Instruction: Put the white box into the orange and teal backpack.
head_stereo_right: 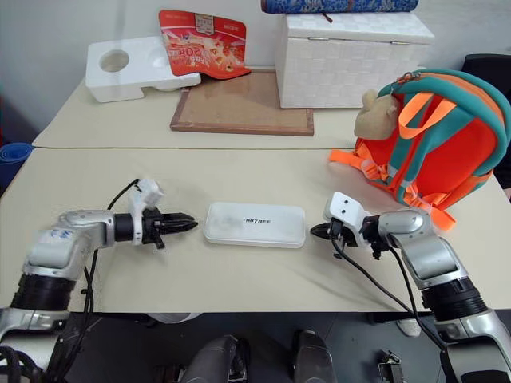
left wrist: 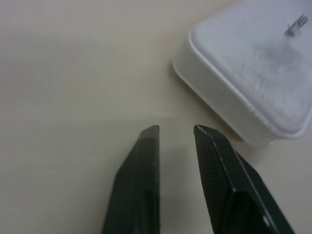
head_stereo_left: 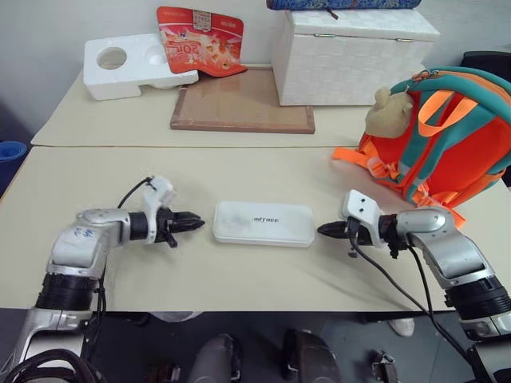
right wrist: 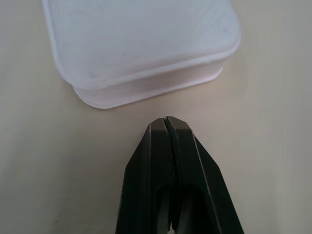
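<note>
The flat white box (head_stereo_left: 263, 223) lies on the cream table between my two grippers, its dark lettering facing up. My left gripper (head_stereo_left: 192, 221) points at the box's left end from a short gap away; in the left wrist view its fingers (left wrist: 146, 161) stand a little apart, open and empty, beside the box's corner (left wrist: 253, 83). My right gripper (head_stereo_left: 326, 230) points at the box's right end, shut with its tips pressed together (right wrist: 166, 124), just short of the box (right wrist: 141, 48). The orange and teal backpack (head_stereo_left: 447, 136) stands upright at the far right with a tan plush head on it.
A white woven lidded box (head_stereo_left: 351, 60), a wooden framed board (head_stereo_left: 243, 104), a styrofoam block with round holes (head_stereo_left: 132, 68) and a red packet (head_stereo_left: 200, 40) sit on the far table. The table's front edge runs just below my arms.
</note>
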`<state>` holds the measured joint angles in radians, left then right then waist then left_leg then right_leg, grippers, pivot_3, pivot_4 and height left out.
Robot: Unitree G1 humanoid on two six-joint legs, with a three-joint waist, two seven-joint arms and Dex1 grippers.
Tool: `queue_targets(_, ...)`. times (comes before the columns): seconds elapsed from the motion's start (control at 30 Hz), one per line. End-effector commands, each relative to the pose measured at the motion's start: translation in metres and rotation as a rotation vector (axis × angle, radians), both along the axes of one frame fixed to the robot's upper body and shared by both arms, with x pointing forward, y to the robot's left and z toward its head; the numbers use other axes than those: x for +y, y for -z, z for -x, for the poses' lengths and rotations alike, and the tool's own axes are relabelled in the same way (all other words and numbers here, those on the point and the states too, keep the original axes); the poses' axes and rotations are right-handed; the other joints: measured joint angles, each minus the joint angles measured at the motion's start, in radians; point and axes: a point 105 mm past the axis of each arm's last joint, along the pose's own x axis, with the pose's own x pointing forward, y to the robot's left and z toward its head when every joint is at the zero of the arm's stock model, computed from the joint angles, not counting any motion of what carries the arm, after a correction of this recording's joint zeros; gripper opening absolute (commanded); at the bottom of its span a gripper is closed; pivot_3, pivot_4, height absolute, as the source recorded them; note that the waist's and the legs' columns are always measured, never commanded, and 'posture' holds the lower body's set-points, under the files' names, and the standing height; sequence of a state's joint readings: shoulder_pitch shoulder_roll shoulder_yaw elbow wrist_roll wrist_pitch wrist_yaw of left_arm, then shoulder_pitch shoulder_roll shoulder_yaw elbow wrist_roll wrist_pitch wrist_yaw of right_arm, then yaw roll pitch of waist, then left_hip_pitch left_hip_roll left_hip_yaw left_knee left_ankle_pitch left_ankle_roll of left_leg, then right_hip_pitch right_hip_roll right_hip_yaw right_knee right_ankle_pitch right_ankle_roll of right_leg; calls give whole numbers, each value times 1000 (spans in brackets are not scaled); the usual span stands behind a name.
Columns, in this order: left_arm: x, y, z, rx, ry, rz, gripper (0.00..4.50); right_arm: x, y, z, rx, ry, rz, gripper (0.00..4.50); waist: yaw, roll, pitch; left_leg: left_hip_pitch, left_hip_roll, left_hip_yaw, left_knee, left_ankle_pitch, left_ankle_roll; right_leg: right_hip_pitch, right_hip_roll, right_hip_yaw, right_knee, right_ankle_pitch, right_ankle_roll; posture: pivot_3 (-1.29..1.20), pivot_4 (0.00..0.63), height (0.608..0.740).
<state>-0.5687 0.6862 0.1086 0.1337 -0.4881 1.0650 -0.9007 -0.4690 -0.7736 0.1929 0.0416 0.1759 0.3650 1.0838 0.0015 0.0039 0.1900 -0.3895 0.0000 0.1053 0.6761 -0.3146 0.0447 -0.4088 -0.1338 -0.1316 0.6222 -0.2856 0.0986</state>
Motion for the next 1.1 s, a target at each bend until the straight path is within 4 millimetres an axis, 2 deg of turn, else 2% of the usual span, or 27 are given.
queue_targets(0.03, 0, -14, 3, 148, -19, 153, 2531, 4, -8, -2, -37, -30, -5, 0, 0, 0, 0, 0, 0, -1, 1, 0, 0, 0, 0, 0, 0, 0, 0, 0, 150, 740)
queue_targets(0.17, -4, -7, 12, 321, 1, 195, 3766, 5, -8, -2, -39, -38, -3, 0, -3, 0, 0, 0, 0, -1, 2, 0, 0, 0, 0, 0, 1, 0, 0, 0, 150, 740)
queue_targets(0.23, -7, -2, 9, 366, -12, 202, 4426, 6, -9, -4, -46, -39, -2, 0, -3, -1, 0, 0, 0, -1, 2, 0, 0, 0, 1, 0, 1, 0, 0, 0, 150, 740)
queue_targets(0.33, -14, 7, 7, 403, -5, 175, 4474, 7, -9, -5, -52, -40, -2, 0, -1, -1, 0, 0, 0, -1, 4, 0, 0, 1, 1, 1, 2, 0, 0, 0, 150, 740)
queue_targets(0.57, -51, 20, -5, 476, 65, 151, 4474, 10, -6, -7, -60, -49, 3, 0, 22, -2, 0, 0, -2, -2, 6, 0, 0, 2, 0, 4, 3, 0, 0, 0, 150, 740)
queue_targets(0.67, -68, 20, -6, 514, 108, 162, 4474, 11, -5, -7, -67, -49, 5, 0, 26, -2, 0, 0, -2, -3, 6, 0, 0, 2, -1, 3, 3, 0, 0, 0, 150, 740)
queue_targets(0.8, -77, 14, -2, 550, 154, 179, 4474, 12, -4, -7, -76, -46, 7, 0, 22, -2, 0, 0, -3, -3, 6, 0, 0, 3, 0, 3, 3, 0, 1, 0, 150, 740)
queue_targets(0.93, -78, 8, -1, 559, 177, 199, 3592, 10, 0, -5, -74, -33, 4, 0, 19, -2, 0, 0, -2, -3, 6, 0, 0, 3, 0, 2, 3, 0, 1, 0, 150, 740)
queue_targets(1.1, -81, -6, 1, 558, 215, 261, 2076, 4, 4, -1, -75, -12, -2, 0, 22, -3, -1, 0, -2, -3, 6, 0, 0, 3, 0, 3, 3, 0, 1, 0, 150, 740)
